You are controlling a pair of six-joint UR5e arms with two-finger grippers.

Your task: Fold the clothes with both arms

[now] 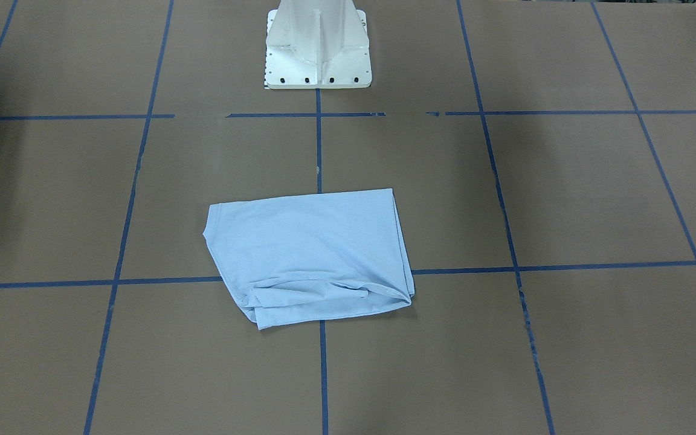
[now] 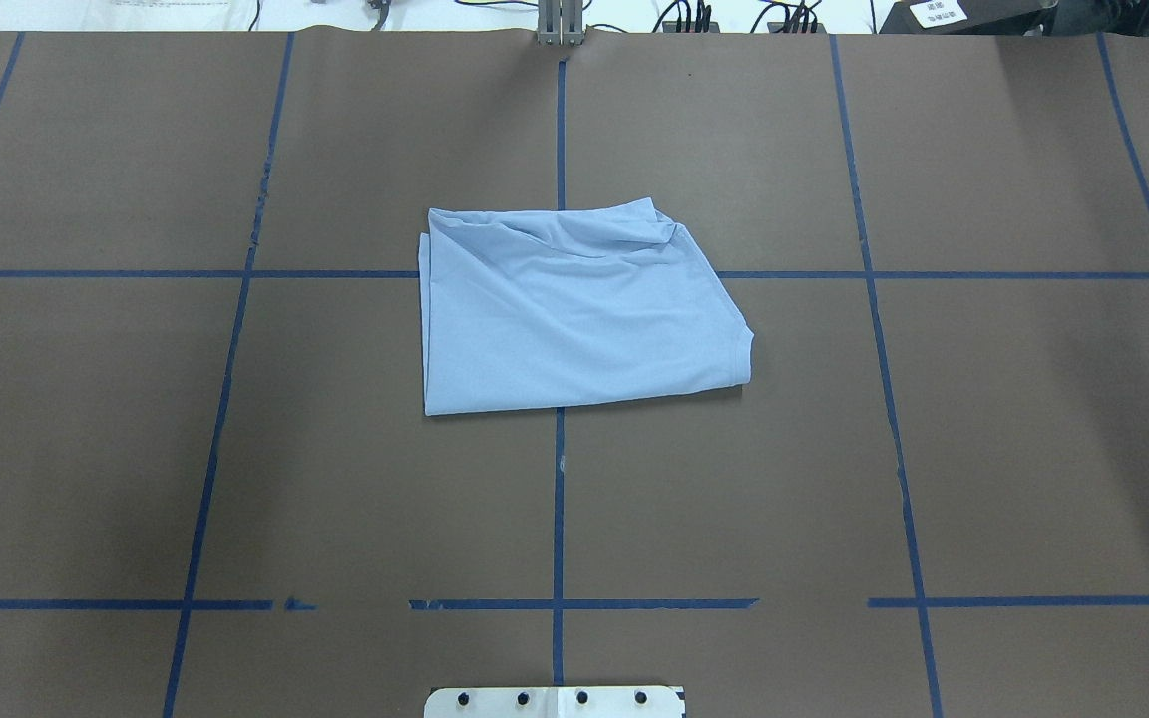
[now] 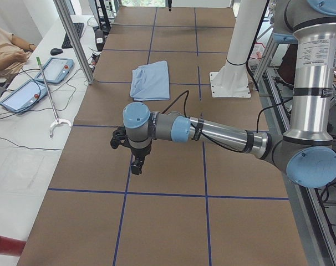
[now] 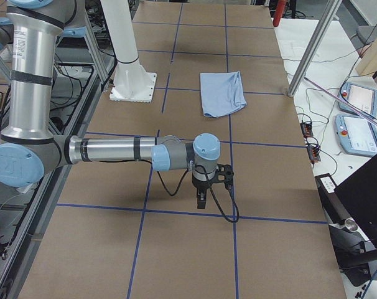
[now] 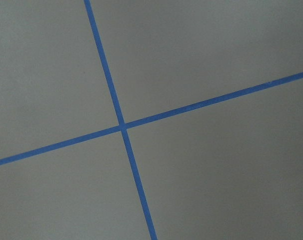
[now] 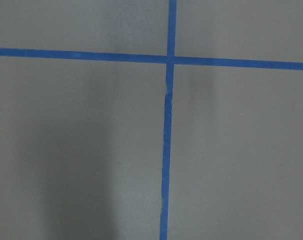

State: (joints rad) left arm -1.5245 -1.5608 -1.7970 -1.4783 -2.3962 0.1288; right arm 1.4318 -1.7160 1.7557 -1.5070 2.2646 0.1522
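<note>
Two arms, one shirt, and neither hand is anywhere near it. The light blue T-shirt (image 2: pixel 574 309) lies folded into a soft, lopsided packet on the table (image 1: pixel 565 181), between the two hands and well apart from each. It's a matte, thin-looking knit. One side edge is straight, and the opposite one slants and shows a stitched hem. Loose wrinkles and stacked layers bunch along the edge away from the white pedestal base (image 1: pixel 318 54).

The left arm (image 3: pixel 212 133), a silver tube with pale blue caps, reaches out low over the table with the black left hand (image 3: pixel 136 166) pointing down. The right arm (image 4: pixel 114 151) does the same on the other side with the right hand (image 4: pixel 201 200). Both hands show only from the side cameras, so I can't tell if the fingers are spread or pressed together.

Under each hand there's only brown paper-like table cover and a cross of blue tape lines (image 5: pixel 123 125).

As for writing, a sticker (image 3: pixel 317 50) on the left arm's upright tube has print too small to read.
</note>
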